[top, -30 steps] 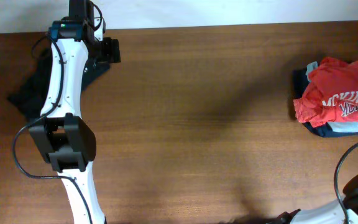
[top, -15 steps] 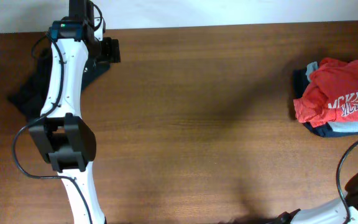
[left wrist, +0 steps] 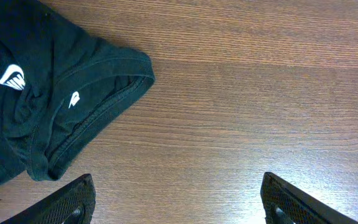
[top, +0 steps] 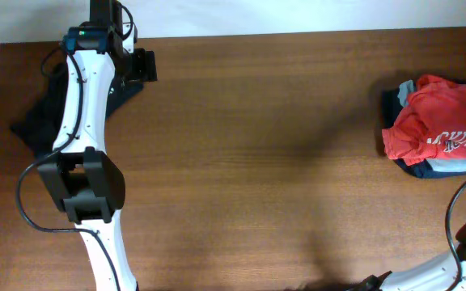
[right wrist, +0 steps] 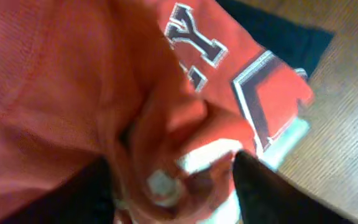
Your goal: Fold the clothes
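The clothes lie in two places. A black garment (top: 37,117) with small white marks (left wrist: 12,77) lies crumpled at the table's far left, and its hem reaches into the upper left of the left wrist view. My left gripper (top: 141,65) hovers just right of it, open (left wrist: 179,205) over bare wood. An orange-red T-shirt (top: 431,129) with white lettering tops a pile at the right edge. In the blurred right wrist view, my right gripper (right wrist: 173,180) stands with its dark fingers (right wrist: 266,193) apart, and bunched shirt fabric (right wrist: 73,81) lies between and above them.
Under the red shirt lie a dark blue garment (top: 393,101) and a light blue one (top: 455,166). The left arm (top: 83,121) runs up the left side of the wooden table (top: 257,162). A cable (top: 447,222) and part of the right arm sit at the bottom right corner.
The red shirt has bunched up and shifted toward the right edge, and its lettering has moved lower and partly out of view. The left arm has not moved.
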Motion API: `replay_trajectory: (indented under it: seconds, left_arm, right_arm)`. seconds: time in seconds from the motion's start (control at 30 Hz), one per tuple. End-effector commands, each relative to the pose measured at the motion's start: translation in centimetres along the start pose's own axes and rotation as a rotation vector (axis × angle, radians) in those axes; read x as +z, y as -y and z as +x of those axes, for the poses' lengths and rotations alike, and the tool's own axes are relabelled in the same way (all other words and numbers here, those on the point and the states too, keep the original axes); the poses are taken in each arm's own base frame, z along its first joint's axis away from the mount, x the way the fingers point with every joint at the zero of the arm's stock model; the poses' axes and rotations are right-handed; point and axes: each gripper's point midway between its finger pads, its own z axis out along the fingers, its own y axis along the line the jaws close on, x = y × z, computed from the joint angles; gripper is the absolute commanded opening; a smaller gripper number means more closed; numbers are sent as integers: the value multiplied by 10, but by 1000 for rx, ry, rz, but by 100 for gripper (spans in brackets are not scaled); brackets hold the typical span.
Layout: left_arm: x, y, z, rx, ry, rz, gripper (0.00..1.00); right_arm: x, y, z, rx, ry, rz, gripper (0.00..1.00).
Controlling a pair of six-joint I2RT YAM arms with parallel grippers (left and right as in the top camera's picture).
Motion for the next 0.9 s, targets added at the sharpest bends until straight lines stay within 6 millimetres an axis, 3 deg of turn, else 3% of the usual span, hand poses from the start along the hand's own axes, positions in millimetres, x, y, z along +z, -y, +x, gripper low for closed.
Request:
replay_trajectory:
  seconds: [0.0,0.1,0.3,0.37,0.43,0.47,0.57,0.73,0.87]
  left_arm:
    - [5,2,1,12,-9,11,85]
    - [5,2,1,12,-9,11,85]
    - [5,2,1,12,-9,11,85]
    - [5,2,1,12,-8,11,85]
    - [5,2,0,12,-5,11,85]
    - [5,2,-1,12,-2,11,85]
    - [5,3,-3,13,7,12,85]
    - [5,3,-5,13,18,12,85]
    - [5,3,-5,13,18,12,85]
  right_arm:
    - [-42,-17,-22,44,67,-82,66]
    - [-69,-31,-32,46,90,-143,68]
    - [-124,-86,-43,-32,144,-365,66]
    - [-133,-107,-41,-72,150,-441,52]
    - [-127,-119,-36,-85,132,-451,9]
    - [-123,-123,-32,-90,120,-448,4]
    - [-102,-134,-23,-111,89,-425,4]
    - [-63,-169,-11,-371,118,-441,4]
    - [-28,-152,-10,-367,112,-321,4]
